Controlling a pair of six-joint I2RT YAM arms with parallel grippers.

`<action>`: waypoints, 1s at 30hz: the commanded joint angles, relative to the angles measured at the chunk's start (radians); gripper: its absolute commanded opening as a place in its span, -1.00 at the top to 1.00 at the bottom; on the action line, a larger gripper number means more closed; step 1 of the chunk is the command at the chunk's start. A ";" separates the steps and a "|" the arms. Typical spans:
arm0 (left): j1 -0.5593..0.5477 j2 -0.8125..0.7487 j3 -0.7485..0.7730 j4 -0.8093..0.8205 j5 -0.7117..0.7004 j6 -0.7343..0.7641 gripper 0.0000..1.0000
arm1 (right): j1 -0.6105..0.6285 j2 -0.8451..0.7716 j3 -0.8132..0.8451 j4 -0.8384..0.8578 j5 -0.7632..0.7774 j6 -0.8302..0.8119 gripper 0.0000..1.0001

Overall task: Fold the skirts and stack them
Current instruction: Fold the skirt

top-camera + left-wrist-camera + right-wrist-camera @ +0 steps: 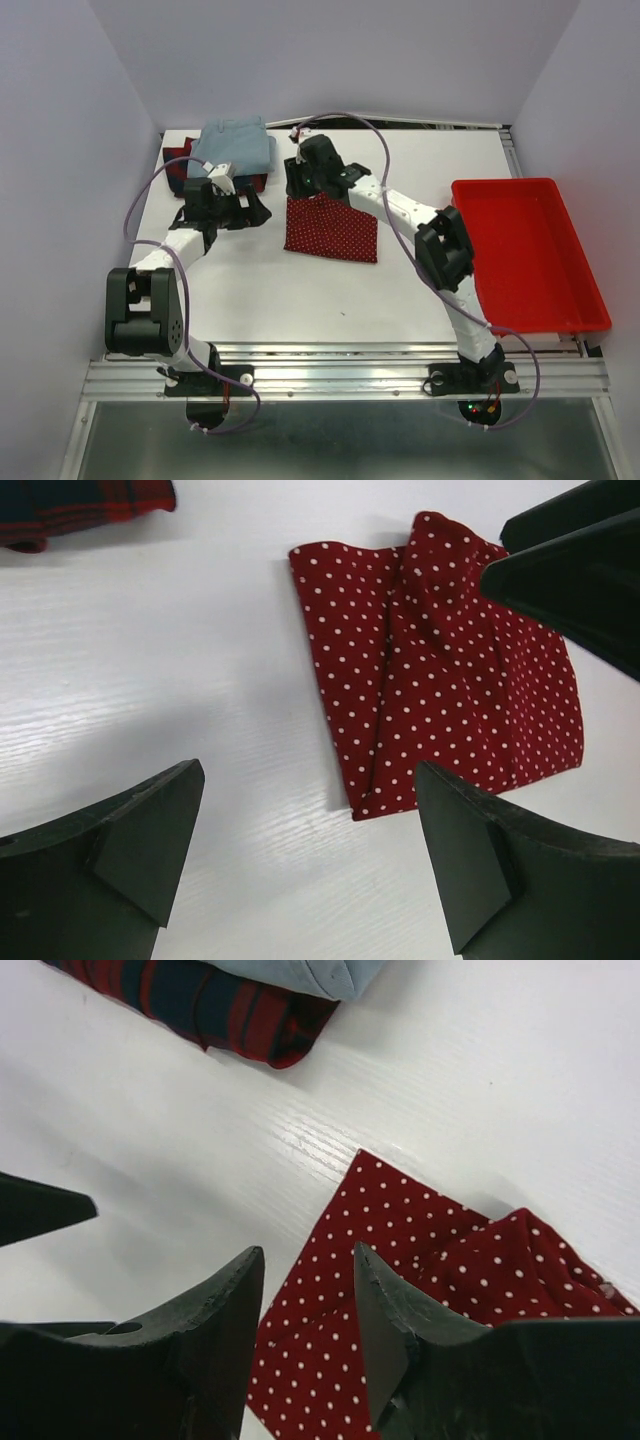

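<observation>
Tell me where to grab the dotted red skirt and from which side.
The dotted skirt lies flat, so pinch the raised pucker at its far edge, probably the only part standing proud. Come straight down with the right gripper, which is moving close by, partly open.

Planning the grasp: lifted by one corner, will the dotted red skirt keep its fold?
Probably not: the dotted skirt shows soft creases and a rumpled corner, so it likely droops open. Pushed across the smooth table, it would probably bunch.
</observation>
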 commanded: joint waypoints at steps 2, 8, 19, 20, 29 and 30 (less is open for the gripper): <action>0.026 -0.047 -0.042 0.055 -0.046 0.003 -0.97 | 0.009 0.122 0.123 -0.074 0.048 0.049 0.07; 0.028 -0.074 -0.085 0.075 -0.073 0.020 -0.97 | 0.027 0.225 0.169 -0.083 0.059 0.092 0.08; 0.012 0.039 -0.058 0.031 -0.003 0.034 -0.97 | 0.027 0.300 0.176 -0.076 0.028 0.106 0.82; 0.008 0.051 -0.058 0.032 0.043 0.031 -0.97 | 0.027 0.297 0.168 -0.076 0.019 0.106 0.99; -0.023 0.165 -0.090 0.231 0.170 -0.104 -0.97 | 0.017 0.211 0.136 -0.050 -0.053 0.161 0.99; -0.025 0.165 -0.096 0.241 0.169 -0.112 -0.97 | 0.017 0.202 0.131 -0.043 -0.053 0.158 0.99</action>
